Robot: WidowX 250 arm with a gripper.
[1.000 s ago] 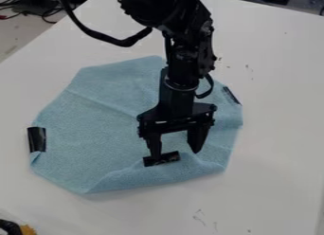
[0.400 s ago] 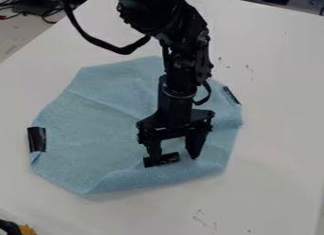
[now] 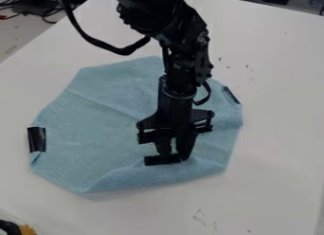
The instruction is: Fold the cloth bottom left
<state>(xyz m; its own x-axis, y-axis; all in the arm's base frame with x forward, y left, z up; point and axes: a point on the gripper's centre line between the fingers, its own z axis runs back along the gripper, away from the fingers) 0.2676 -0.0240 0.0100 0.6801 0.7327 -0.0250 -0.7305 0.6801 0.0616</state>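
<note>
The gripper (image 3: pixel 176 156) points down at the lower middle of the cloth. Its two fingers are close together, shut on the cloth's folded-over lower edge at a strip of black tape. The light blue cloth (image 3: pixel 95 120) lies on the table with its corners turned inward, giving it a many-sided outline. The black tape (image 3: pixel 154 160) shows to the left of the fingertips, its right part hidden by them. More black tape marks the cloth's left edge and upper right edge. The arm covers part of the cloth's upper right half.
The white table (image 3: pixel 272 134) surrounds the cloth. A dark object with a yellow part (image 3: pixel 27 230) shows at the bottom left corner. Cables lie beyond the table at the upper left.
The gripper has stayed in about the same place, and its fingers have closed from wide apart onto the taped cloth edge. The cloth's outline is nearly the same.
</note>
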